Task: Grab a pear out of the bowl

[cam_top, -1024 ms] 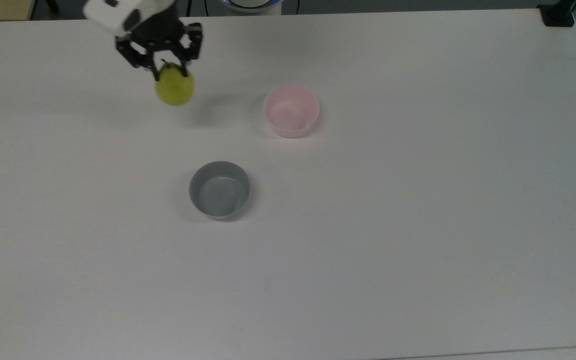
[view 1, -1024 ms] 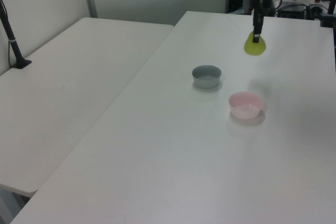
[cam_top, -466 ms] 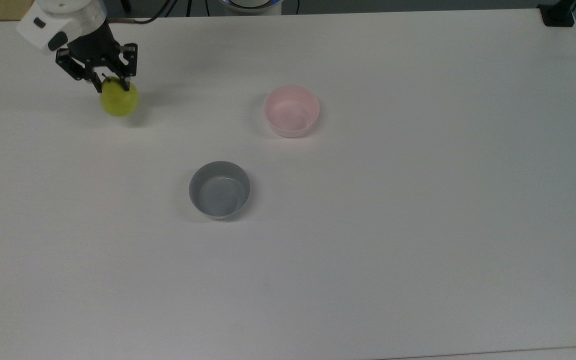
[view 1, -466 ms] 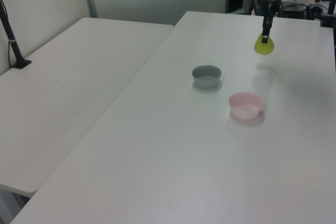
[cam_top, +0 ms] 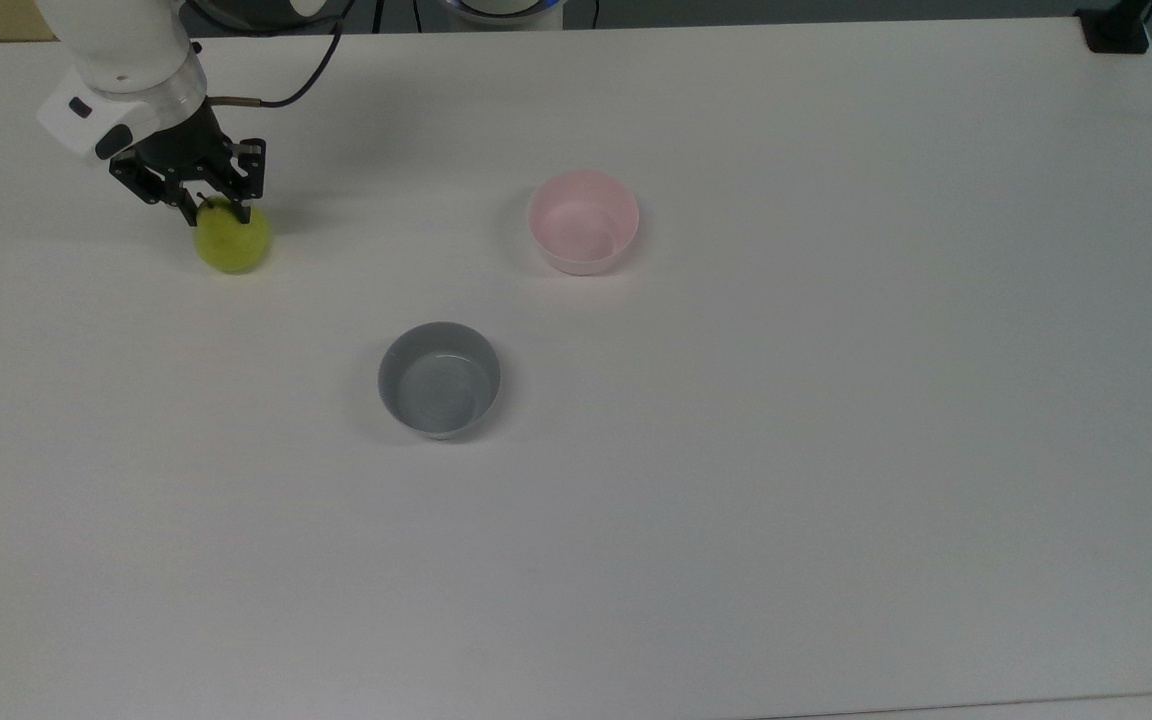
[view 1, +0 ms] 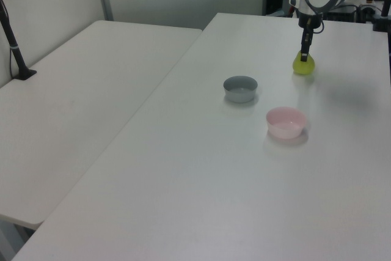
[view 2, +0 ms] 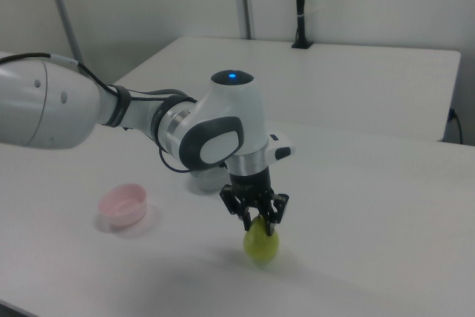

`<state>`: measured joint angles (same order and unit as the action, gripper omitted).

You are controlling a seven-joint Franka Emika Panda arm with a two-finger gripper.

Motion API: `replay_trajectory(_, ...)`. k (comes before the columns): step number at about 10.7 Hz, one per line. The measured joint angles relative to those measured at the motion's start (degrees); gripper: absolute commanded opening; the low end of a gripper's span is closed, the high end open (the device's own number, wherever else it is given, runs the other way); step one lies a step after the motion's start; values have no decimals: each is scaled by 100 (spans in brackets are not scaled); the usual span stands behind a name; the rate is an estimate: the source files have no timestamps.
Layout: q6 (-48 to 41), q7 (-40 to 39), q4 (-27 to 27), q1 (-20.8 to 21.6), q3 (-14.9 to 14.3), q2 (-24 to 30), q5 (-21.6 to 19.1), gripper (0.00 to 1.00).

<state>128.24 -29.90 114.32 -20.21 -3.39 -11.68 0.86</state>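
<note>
The pear point(cam_top: 232, 245) — smooth, rounded, yellow-green — sits low at the white table point(cam_top: 836, 450), near the top view's upper left, its narrow top pinched between the black fingers of the gripper point(cam_top: 216, 207), which are closed on it. The pale pink bowl point(cam_top: 583, 222), round and smooth-walled, stands well apart toward the top view's right. A grey bowl point(cam_top: 439, 379) of similar shape sits nearer the table's middle.

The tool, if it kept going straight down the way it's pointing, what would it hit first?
The tool points down, shut on the pear, so the pear would meet the white table first; it looks at or nearly on the surface already.
</note>
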Motion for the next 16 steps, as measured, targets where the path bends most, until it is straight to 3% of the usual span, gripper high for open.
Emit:
replay_trajectory(1,0,0,-2,0,0,-1,0,19)
replay_trajectory(3,0,0,-3,0,0,-1,0,84)
replay_trajectory(4,0,1,-3,0,0,-1,-1,100)
replay_trajectory(10,-170,64,-161,-19,-7,113,-5,100)
replay_trajectory(13,-1041,108,-616,36,13,537,-5,100)
replay_trajectory(16,-2603,331,-1380,343,53,1047,-12,100)
